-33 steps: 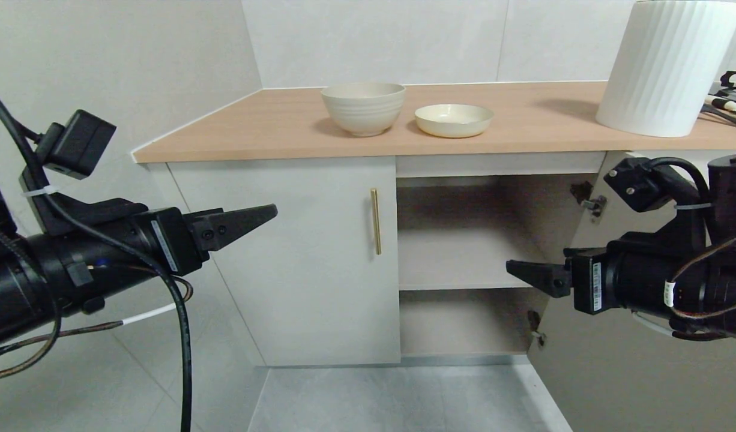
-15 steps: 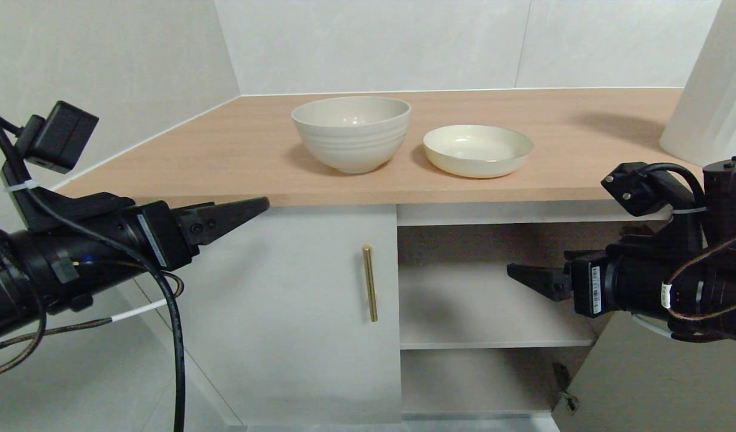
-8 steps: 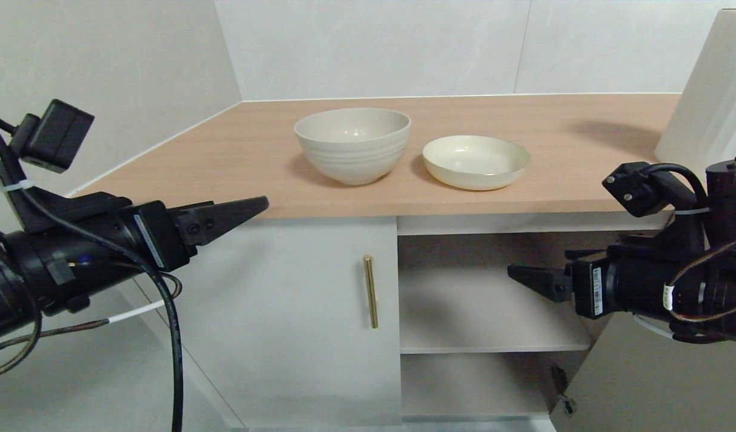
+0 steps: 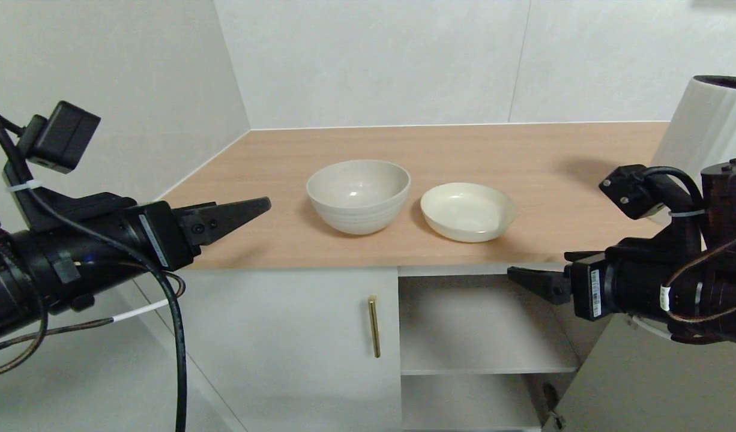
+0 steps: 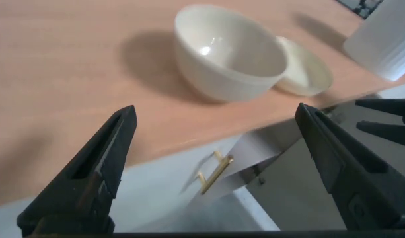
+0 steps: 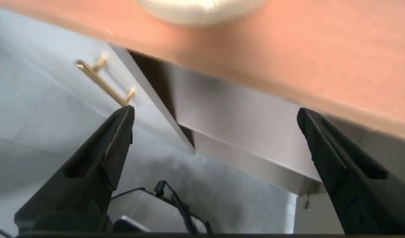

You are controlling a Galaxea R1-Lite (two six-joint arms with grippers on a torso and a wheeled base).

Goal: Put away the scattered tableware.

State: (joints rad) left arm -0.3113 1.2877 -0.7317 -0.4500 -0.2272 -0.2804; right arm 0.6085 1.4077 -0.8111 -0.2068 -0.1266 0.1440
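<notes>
I have both arms held out in front of the cabinet, above the level of the wooden surface (image 4: 524, 156). The left gripper (image 4: 263, 205) is empty with its jaws spread wide, and the right gripper (image 4: 512, 273) is the same, wide and holding nothing. The deep bowl (image 4: 358, 195) stands upright on the surface near its front edge, with the shallow dish (image 4: 467, 211) just beside it on the right; I cannot tell whether the two touch. From the left wrist the bowl covers the near side of the dish. The right wrist sits in front of the surface's edge, so I get only a pale sliver of crockery (image 6: 202, 6) there and cannot say which piece it is. A white ribbed container (image 4: 713, 120) stands at the far right, cut off by the frame and partly behind my right arm. Below, the left door with its brass handle (image 4: 373, 327) is closed; the right compartment is open, showing a shelf (image 4: 482, 339), its lower part cut off
</notes>
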